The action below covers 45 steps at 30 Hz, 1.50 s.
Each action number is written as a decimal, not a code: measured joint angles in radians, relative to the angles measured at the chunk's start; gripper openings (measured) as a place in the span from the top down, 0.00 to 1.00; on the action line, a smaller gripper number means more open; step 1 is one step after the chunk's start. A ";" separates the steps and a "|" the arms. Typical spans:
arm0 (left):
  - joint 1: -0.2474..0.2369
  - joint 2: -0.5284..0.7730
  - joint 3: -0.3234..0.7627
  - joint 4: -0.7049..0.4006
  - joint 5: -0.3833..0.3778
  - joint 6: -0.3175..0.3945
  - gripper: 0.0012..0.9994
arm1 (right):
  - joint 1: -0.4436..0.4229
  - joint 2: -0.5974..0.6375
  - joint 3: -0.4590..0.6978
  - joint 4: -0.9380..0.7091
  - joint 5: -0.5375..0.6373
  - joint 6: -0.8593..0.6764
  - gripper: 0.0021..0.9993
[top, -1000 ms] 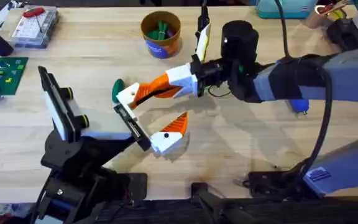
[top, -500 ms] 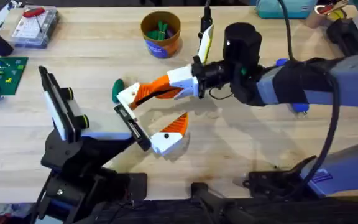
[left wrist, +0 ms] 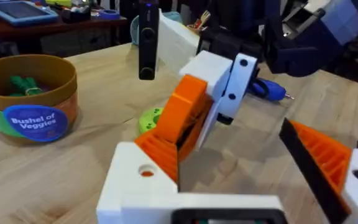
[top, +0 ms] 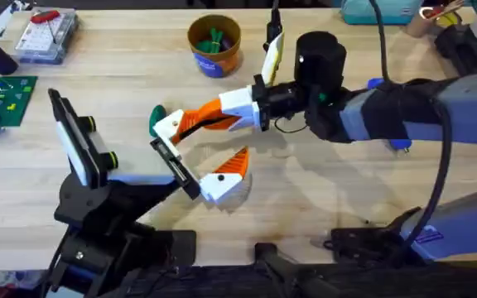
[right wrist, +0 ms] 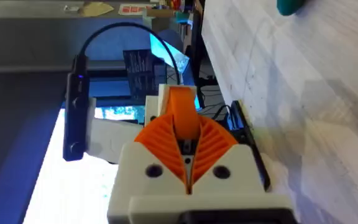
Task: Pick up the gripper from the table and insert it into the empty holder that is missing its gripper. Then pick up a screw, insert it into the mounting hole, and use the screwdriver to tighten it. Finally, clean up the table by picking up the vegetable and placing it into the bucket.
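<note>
Two arms work over the wooden surface [top: 321,199]. The right claw [top: 190,124], reaching in from the right edge, is closed on the gripper [top: 172,126], its white base at the upper end of the holder [top: 176,167]. The left claw [left wrist: 253,193] stands wide apart, gripping nothing. Near the far edge sits the bucket [top: 214,45], its blue label reading "Bushel of Veggies". Behind the gripper lies a green vegetable [top: 155,118].

A green circuit board [top: 1,98] lies at the wooden table's [top: 305,199] left edge. Just beyond the board sits a clear plastic box [top: 46,35] with a red-handled tool [top: 46,16] on its lid; a teal case [top: 383,10] lies far across from the board
</note>
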 joint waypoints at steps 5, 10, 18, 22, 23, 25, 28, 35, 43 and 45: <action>0.002 0.000 0.000 0.000 0.000 -0.003 0.01 | 0.001 0.000 0.000 0.000 0.003 0.000 0.99; 0.002 0.000 0.000 0.000 0.000 -0.003 0.01 | 0.001 0.000 0.000 0.000 0.004 0.000 0.99; -0.007 0.000 0.000 0.002 0.041 0.013 0.01 | 0.058 0.000 -0.021 -0.031 0.002 0.003 0.03; -0.007 0.000 0.000 0.002 0.053 0.016 0.01 | 0.056 0.000 -0.022 -0.031 0.003 0.003 0.00; -0.007 0.000 0.000 0.002 0.053 0.016 0.01 | 0.056 0.000 -0.022 -0.031 0.003 0.003 0.00; -0.007 0.000 0.000 0.002 0.055 0.016 0.01 | 0.054 0.000 -0.022 -0.031 0.002 0.003 0.00; -0.007 0.000 0.000 0.002 0.056 0.016 0.01 | 0.045 0.000 -0.022 -0.031 0.002 0.003 0.00; -0.007 0.000 0.000 0.002 0.057 0.017 0.01 | -0.046 -0.053 -0.023 -0.095 0.002 -0.030 0.00; -0.007 0.000 0.000 0.002 0.057 0.018 0.01 | -0.254 -0.255 0.110 -0.917 0.024 -0.378 0.00; -0.007 0.000 0.000 0.002 0.057 0.019 0.01 | -0.315 -0.291 0.167 -1.149 0.061 -0.512 0.00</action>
